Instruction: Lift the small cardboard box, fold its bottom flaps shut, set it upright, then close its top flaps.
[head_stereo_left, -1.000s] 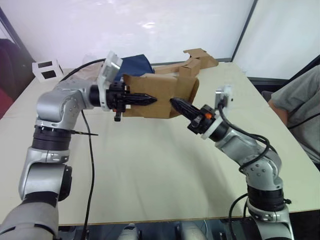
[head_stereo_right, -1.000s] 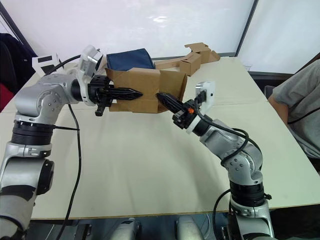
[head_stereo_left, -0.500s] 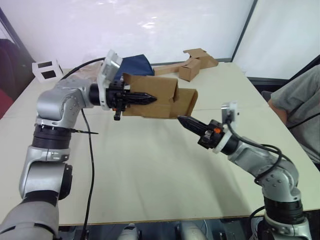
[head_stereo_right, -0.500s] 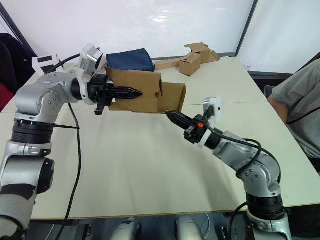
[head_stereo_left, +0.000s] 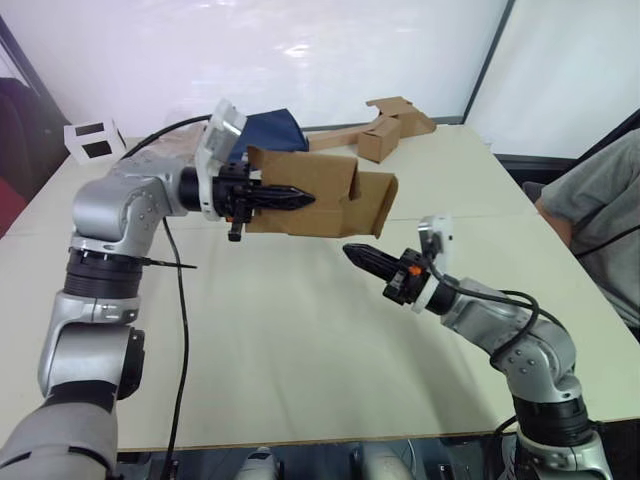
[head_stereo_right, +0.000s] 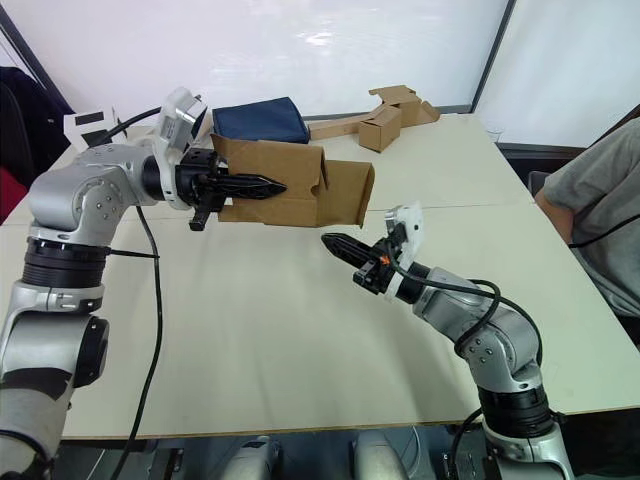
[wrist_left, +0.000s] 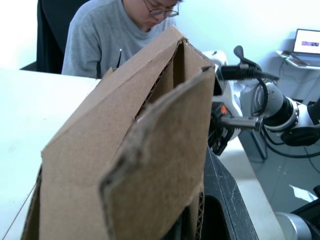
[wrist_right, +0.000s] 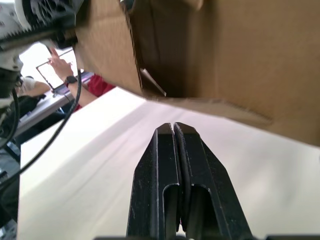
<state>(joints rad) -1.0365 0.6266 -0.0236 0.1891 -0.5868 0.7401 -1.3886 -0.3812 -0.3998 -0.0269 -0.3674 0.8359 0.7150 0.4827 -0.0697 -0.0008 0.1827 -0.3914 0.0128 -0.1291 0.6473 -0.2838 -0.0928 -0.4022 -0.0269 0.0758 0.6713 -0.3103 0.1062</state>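
Unmarked small cardboard box (head_stereo_left: 322, 196) (left tool (head_stereo_left: 300, 198) clamping).

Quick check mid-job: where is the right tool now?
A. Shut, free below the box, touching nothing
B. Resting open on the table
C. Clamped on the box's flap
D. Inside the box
A: the right tool is shut and empty, below the cardboard box that the left tool holds up.

Cream table (head_stereo_left: 300, 350), bright white wall (head_stereo_left: 300, 50)
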